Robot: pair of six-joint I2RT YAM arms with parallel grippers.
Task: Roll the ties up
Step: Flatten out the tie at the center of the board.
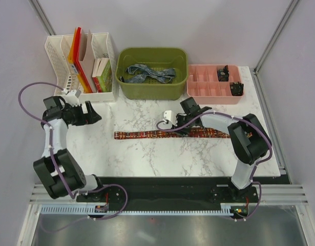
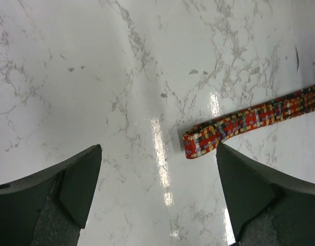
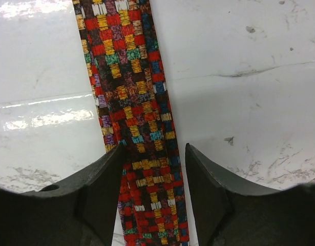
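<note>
Dark fingers of the right gripper (image 3: 153, 154) stand partly apart, straddling the red-and-orange patterned tie (image 3: 131, 102); whether they pinch it is unclear. That tie lies flat on the marble table (image 3: 259, 102), its long axis running left to right. Left gripper (image 2: 158, 154), jaws spread wide and empty, hovers just beside its left end.
</note>
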